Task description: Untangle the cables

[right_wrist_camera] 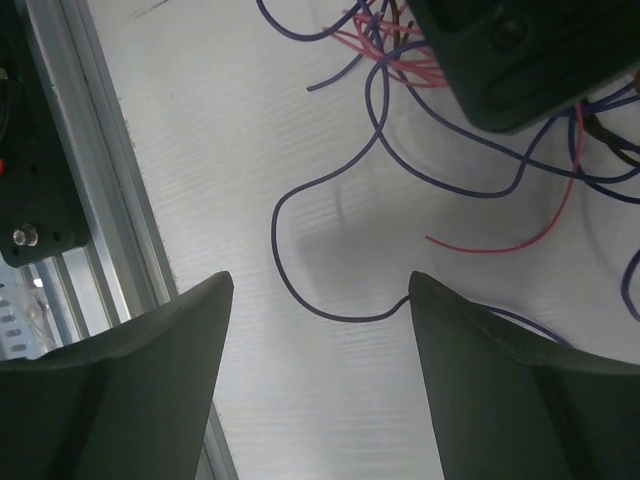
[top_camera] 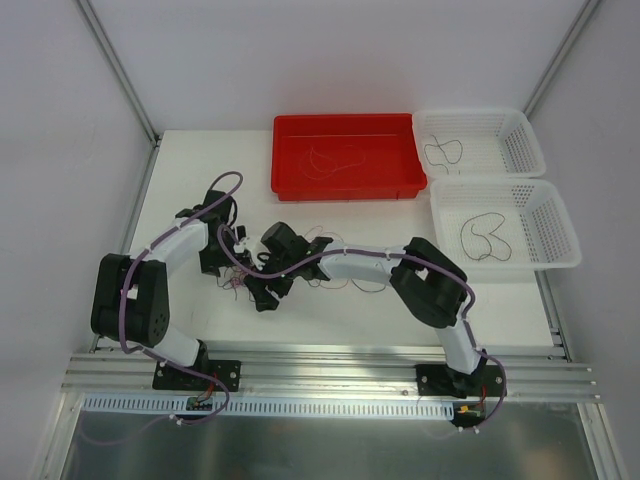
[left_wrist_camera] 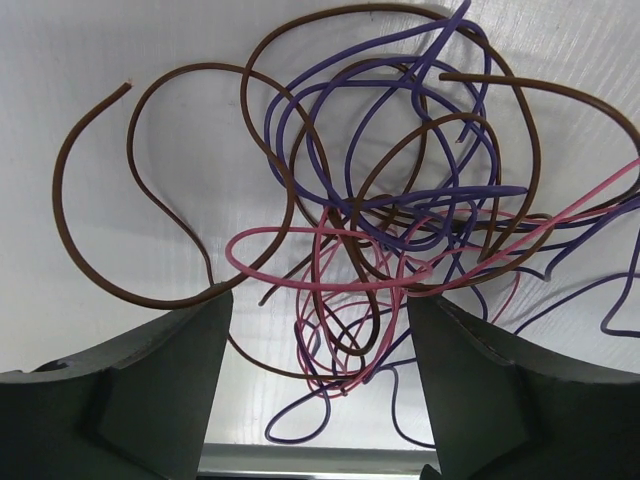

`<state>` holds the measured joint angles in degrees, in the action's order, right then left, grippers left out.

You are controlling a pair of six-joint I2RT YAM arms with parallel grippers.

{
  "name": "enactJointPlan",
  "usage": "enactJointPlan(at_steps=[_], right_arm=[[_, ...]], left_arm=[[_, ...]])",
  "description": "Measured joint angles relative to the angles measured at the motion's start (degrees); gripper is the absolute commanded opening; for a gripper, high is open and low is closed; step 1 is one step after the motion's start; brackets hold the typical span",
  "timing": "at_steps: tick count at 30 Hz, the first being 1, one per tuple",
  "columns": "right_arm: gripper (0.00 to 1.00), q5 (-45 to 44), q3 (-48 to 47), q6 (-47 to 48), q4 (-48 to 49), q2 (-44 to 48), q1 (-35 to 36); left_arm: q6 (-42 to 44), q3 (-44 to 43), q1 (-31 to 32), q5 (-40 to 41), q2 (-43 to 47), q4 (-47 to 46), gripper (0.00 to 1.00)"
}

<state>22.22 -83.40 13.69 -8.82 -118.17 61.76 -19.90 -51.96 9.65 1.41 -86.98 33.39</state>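
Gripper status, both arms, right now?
left gripper: open, jaws either side of the tangled cables, nothing gripped.
right gripper: open, empty; one purple cable runs loose between its jaws.

White table (top_camera: 330, 322), cables (left_wrist_camera: 400, 222), red tray (top_camera: 345, 192), two baskets (top_camera: 556, 236)

A white table (top_camera: 340, 322) fills the middle of the frame, its top matte and evenly lit, with only soft shadows on it. Plain white walls close it in: a back wall (top_camera: 330, 50) across the top, a left wall (top_camera: 55, 150) and a right wall (top_camera: 612, 170). Thin metal posts (top_camera: 118, 68) run down the two back corners. Along the lower edge lies a ribbed aluminium rail (top_camera: 330, 372), then a slotted white strip (top_camera: 330, 407), then a dull, shiny metal sheet (top_camera: 330, 447).
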Motion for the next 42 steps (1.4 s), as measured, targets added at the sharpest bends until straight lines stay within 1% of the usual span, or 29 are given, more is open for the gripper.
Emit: enactJointPlan(at_steps=[2,3,5,6,8,9,12,17,23,27,31,33,37,42], right_arm=[[0.72,1.1,0.0,-0.2,0.1,-0.3,0.0],[0.65,1.5,0.1,-0.2,0.2,-0.3,0.0],[0.56,2.6,0.3,-0.6,0.9,-0.3,0.0],[0.43,3.0,0.7,-0.9,1.4,-0.3,0.0],[0.3,3.6,2.1,-1.3,2.8,-0.2,0.0],[0.18,3.7,2.9,-1.6,3.1,-0.1,0.0],[0.01,3.7,6.8,-2.2,3.9,1.1,0.0],[0.01,3.1,13.4,-2.2,3.6,7.3,0.0],[0.01,0.7,18.1,-1.4,1.4,21.4,0.0],[0.01,-2.4,18.8,0.1,-2.0,31.3,0.0],[0.01,-7.4,19.1,1.5,-6.5,41.8,0.0],[0.01,-10.4,19.1,2.1,-8.6,46.9,0.0],[0.01,-16.5,18.5,3.0,-12.3,55.7,-0.3],[0.01,-22.5,15.8,3.5,-15.4,63.4,-1.9]], left_arm=[[0.0,-0.1,0.0,-0.3,-0.1,0.0,0.69],[0.0,-0.2,0.0,-0.4,-0.1,0.0,0.68],[0.0,-0.4,0.0,-0.7,-0.5,0.0,0.66],[0.0,-0.5,0.0,-0.8,-0.8,0.0,0.66],[0.0,-0.6,0.0,-0.9,-1.4,0.0,0.62],[0.0,-0.6,0.0,-0.9,-1.5,0.0,0.61],[0.0,-0.6,0.0,-0.9,-1.8,0.0,0.59],[0.0,-0.7,0.0,-0.9,-1.8,0.0,0.57],[0.0,-0.7,0.0,-0.9,-1.8,0.0,0.5],[0.0,-0.9,0.0,-0.8,-2.1,0.2,0.45],[0.0,-1.0,0.0,-0.6,-2.7,0.3,0.4],[0.0,-1.0,0.0,-0.2,-3.1,0.4,0.35],[0.0,-1.2,0.0,0.6,-4.0,0.7,0.33],[0.0,-1.3,0.0,1.2,-4.9,1.4,0.32]])
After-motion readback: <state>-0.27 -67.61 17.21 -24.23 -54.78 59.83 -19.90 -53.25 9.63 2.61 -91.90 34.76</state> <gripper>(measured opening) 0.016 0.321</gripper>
